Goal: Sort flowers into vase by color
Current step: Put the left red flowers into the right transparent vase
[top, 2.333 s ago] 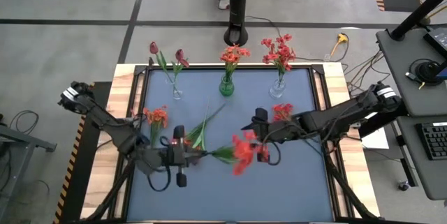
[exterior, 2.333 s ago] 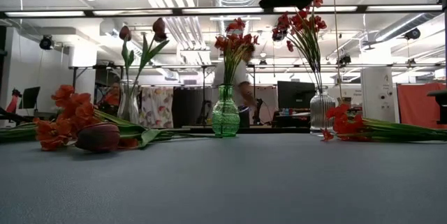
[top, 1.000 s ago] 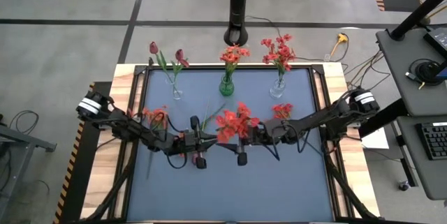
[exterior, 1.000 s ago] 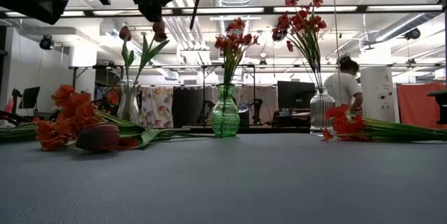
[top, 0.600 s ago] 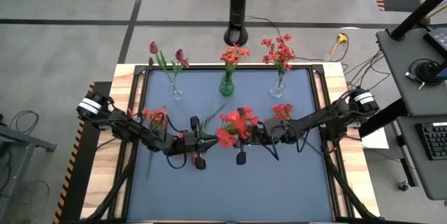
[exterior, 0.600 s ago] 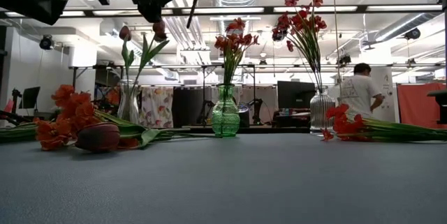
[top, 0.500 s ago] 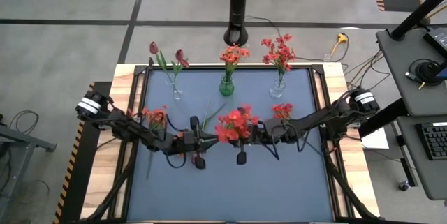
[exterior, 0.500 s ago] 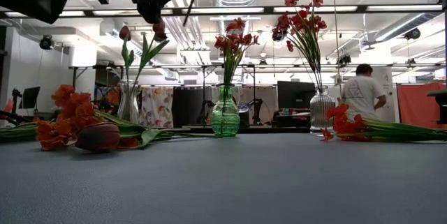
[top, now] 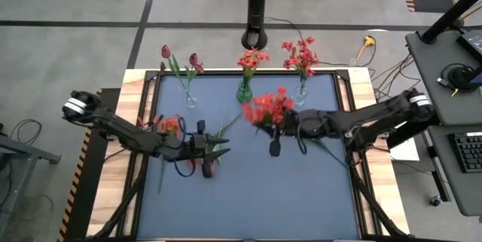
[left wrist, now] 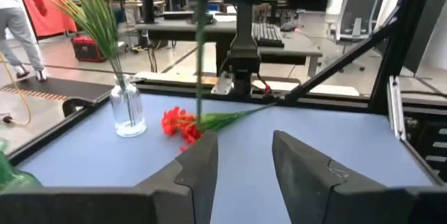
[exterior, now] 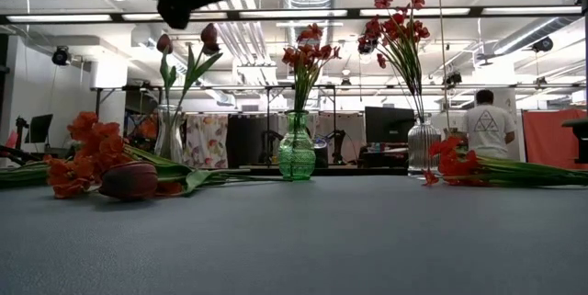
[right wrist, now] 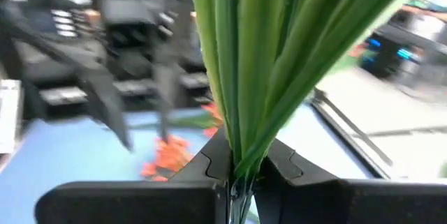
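My right gripper (top: 268, 124) is shut on a bunch of red flowers (top: 267, 108) over the table's middle, near the far row of vases. That row has a clear vase (top: 189, 99) with maroon tulips, a green vase (top: 244, 93) with orange-red blooms and a clear vase (top: 300, 96) with red blooms. My left gripper (top: 224, 146) stands open left of centre with nothing between its fingers (left wrist: 199, 165). Below it a maroon bud (top: 207, 168) lies on the mat. My right gripper pinches the bunch's green stems (right wrist: 237, 155) between its two fingers. The fingers come level from the table's right side and lie across the stems. The bunch is lifted clear of the table, blooms up, and a thin stem (left wrist: 200, 63) hangs below the fingers.
Loose orange-red flowers (top: 167, 127) lie at the mat's left, and red ones (left wrist: 180, 124) lie at its right, partly under my right arm. A black post (top: 256, 8) stands behind the far edge. A person (exterior: 485, 130) stands in the room beyond. The mat's near half is bare.
My right gripper has risen and carried the red bunch toward the far edge and a little to the right, away from my left gripper. My left gripper has let go of the stems, opened and drawn back slightly toward the left edge.
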`<action>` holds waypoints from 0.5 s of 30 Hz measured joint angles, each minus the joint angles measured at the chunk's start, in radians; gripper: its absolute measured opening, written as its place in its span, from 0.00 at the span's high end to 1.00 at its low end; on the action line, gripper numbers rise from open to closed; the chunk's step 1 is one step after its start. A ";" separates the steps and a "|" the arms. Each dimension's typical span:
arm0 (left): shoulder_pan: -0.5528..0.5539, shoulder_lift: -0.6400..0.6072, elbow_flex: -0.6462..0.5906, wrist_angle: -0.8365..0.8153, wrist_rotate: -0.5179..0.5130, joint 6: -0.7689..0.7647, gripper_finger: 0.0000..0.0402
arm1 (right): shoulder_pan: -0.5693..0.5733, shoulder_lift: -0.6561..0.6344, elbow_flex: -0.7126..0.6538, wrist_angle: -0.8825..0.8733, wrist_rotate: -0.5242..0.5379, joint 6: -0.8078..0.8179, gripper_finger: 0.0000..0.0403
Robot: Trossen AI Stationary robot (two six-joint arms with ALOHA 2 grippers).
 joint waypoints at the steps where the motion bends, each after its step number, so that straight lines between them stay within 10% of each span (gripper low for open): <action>1: 0.000 -0.027 0.000 -0.021 0.000 0.000 0.69 | -0.013 -0.027 0.000 -0.051 0.017 0.004 0.93; 15: -0.002 -0.343 0.002 -0.417 -0.073 -0.017 0.69 | -0.222 -0.288 -0.087 -0.297 0.112 0.068 0.93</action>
